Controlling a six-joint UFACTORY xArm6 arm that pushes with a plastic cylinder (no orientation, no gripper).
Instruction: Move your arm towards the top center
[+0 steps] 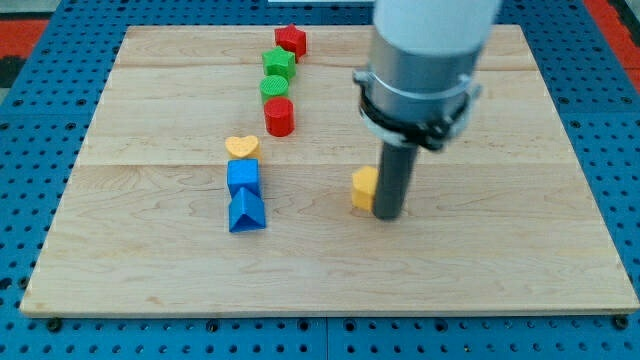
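Note:
My tip (387, 215) rests on the wooden board (480, 260), right of centre. It touches or nearly touches the right side of a yellow block (363, 187), whose shape is partly hidden by the rod. The arm's grey body (425, 60) rises toward the view's top, covering the board's upper right part. A line of blocks runs left of centre: a red star-like block (291, 40), a green block (279, 64), a green round block (274, 87), a red cylinder (280, 116), a yellow heart (241, 147), a blue cube-like block (243, 178) and a blue triangle (246, 213).
The board lies on a blue perforated surface (40, 140) that shows on all sides. A red area (30, 25) shows at the view's top left and top right corners.

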